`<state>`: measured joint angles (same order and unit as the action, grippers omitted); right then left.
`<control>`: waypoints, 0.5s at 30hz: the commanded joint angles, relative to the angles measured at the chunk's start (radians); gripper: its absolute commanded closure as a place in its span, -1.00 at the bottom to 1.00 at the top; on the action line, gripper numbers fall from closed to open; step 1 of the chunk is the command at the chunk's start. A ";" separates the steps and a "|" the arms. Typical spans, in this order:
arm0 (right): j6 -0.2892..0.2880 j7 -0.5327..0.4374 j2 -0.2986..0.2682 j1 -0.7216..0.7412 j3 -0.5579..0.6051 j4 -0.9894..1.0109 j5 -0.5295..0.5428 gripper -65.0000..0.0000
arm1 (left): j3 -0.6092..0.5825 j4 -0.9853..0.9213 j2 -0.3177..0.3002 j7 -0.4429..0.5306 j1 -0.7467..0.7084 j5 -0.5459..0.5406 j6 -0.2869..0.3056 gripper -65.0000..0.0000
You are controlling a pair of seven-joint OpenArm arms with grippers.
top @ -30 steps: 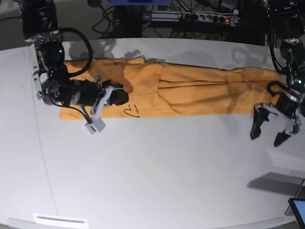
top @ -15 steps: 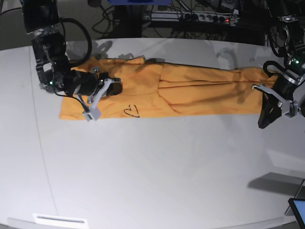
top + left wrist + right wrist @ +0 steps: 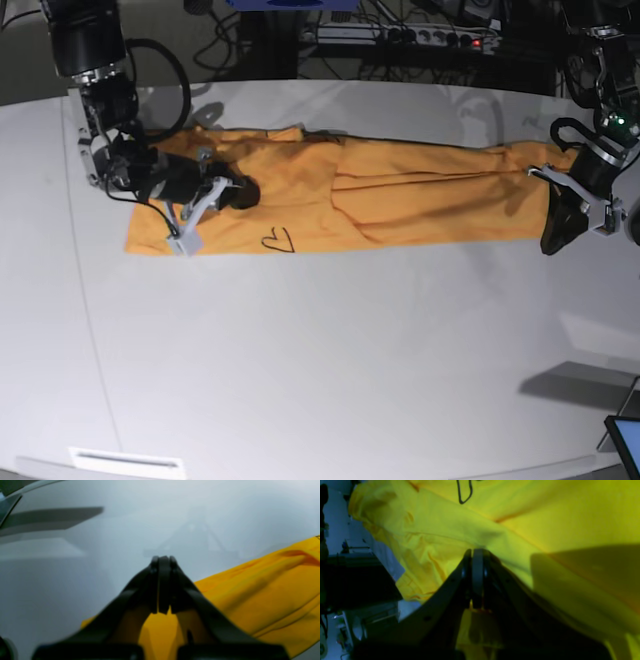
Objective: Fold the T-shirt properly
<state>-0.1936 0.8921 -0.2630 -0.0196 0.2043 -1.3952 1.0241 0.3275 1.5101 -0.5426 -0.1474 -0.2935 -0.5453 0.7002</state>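
In the left wrist view our left gripper [image 3: 161, 585] is closed at the hem end of the T-shirt [image 3: 262, 592]; a grip we cannot confirm. In the right wrist view our right gripper [image 3: 477, 580] is closed over cloth. From the base we count one shirt, a long band on the table [image 3: 330, 360], with crosswise folds left, and two arms

Left gripper [image 3: 161, 585] jaws pressed together above T-shirt [image 3: 262, 592] edge on grey table [image 3: 75, 580].
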 commanded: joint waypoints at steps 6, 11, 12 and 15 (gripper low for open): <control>0.049 0.003 -0.038 0.027 0.001 0.061 -0.089 0.99 | 0.012 0.011 -0.023 0.029 0.004 -0.019 -0.002 1.00; 0.049 0.003 -0.060 0.056 -0.001 0.084 -0.089 0.99 | 0.012 0.010 -0.023 0.029 0.004 -0.019 -0.002 1.00; 0.049 0.003 -0.061 0.062 -0.001 0.096 -0.089 0.99 | 0.012 0.010 -0.023 0.029 0.004 -0.019 -0.002 1.00; 0.049 0.003 -0.072 0.085 -0.001 0.136 -0.089 0.99 | 0.012 0.010 -0.023 0.029 0.006 -0.019 -0.002 1.00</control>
<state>-0.2173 0.8803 -0.3073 0.0734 0.2077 -1.2835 1.0649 0.3275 1.5070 -0.5426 -0.1463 -0.2939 -0.5465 0.7002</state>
